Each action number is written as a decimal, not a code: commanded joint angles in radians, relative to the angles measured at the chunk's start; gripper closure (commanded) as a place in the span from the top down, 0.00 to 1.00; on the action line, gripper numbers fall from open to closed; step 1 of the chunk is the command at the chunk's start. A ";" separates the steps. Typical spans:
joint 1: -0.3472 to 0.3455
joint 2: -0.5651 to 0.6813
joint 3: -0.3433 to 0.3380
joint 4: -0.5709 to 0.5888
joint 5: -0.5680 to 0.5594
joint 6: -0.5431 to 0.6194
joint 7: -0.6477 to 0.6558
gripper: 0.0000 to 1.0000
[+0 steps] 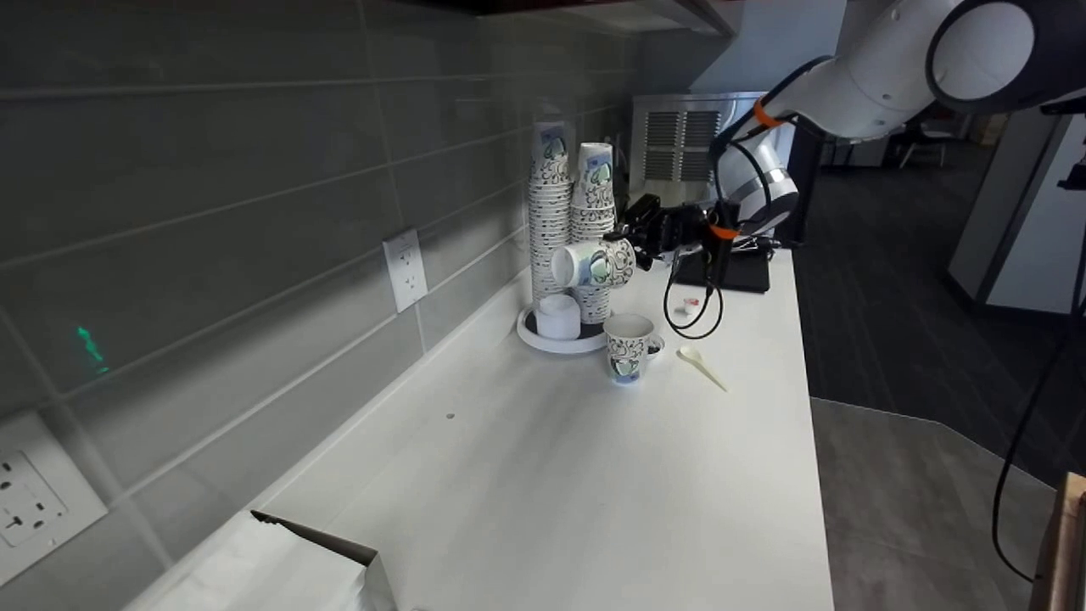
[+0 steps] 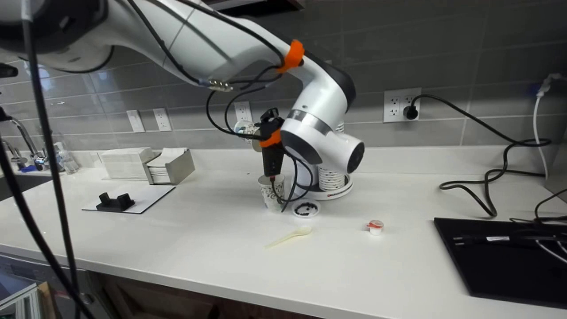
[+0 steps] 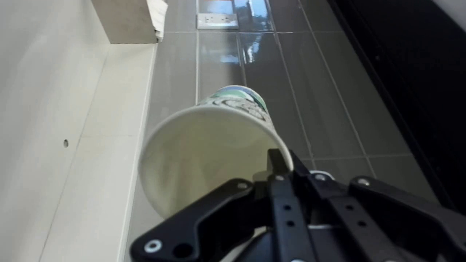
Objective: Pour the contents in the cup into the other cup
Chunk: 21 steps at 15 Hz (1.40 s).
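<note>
Paper cup (image 3: 214, 145) fills the middle of the wrist view, mouth turned back toward the camera, and the gripper (image 3: 287, 160) has its jaws pinched on the rim, one inside the cup and one outside. Holding it at that edge leaves most of the mouth unblocked, which suits pouring. The inside looks pale; I cannot make out whether it holds anything.

In an exterior view the paper cup lies on its side just below the jaws, roughly level, base pointing away from them. Lower down, under the mouth as far as this angle tells, the receiving cup (image 1: 628, 350) stands upright on the counter (image 1: 594, 475), presumably so that whatever slides out drops in. Cup stacks (image 1: 550, 221) rise near the jaws, so a sideways swing might knock them.

In an exterior view the jaws are mostly hidden. Below them a white dish (image 2: 305, 215) sits just beside the receiving cup; a spoon (image 2: 290, 235) lies farther out, perhaps to leave the pour room.
</note>
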<state>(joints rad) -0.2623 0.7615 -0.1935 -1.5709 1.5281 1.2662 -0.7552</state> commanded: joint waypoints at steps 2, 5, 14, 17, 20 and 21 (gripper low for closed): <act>0.097 -0.186 -0.027 -0.126 -0.144 0.215 0.010 0.01; 0.152 -0.256 -0.012 -0.203 -0.237 0.390 -0.005 0.01; 0.285 -0.452 0.082 -0.396 -0.599 0.819 0.031 0.01; 0.318 -0.506 0.137 -0.421 -0.761 0.888 0.082 0.01; 0.275 -0.475 0.190 -0.379 -0.754 0.868 0.084 0.04; 0.273 -0.476 0.197 -0.378 -0.753 0.868 0.085 0.04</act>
<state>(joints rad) 0.0467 0.2867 -0.0350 -1.9496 0.7879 2.1300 -0.6777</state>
